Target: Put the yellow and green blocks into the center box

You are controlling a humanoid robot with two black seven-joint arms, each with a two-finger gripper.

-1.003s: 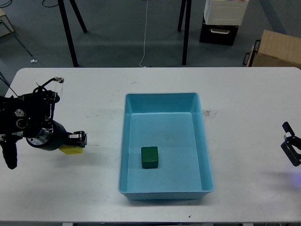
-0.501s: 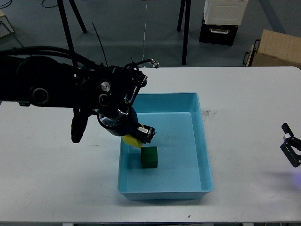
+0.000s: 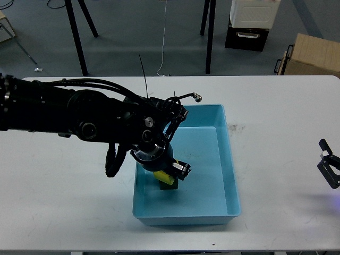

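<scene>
Release is the step in hand: the left gripper [image 3: 174, 174] pinches the yellow block [image 3: 165, 178] low inside the box [image 3: 231, 159], lower centre of the frame, right over the green block [image 3: 169, 186], which is mostly hidden beneath it. Best to stay lined up over the green block, lower until the yellow block nearly rests, then part the fingers so it does not tumble off the green one. The right gripper [image 3: 329, 169], at the right edge, looks spread and empty.
</scene>
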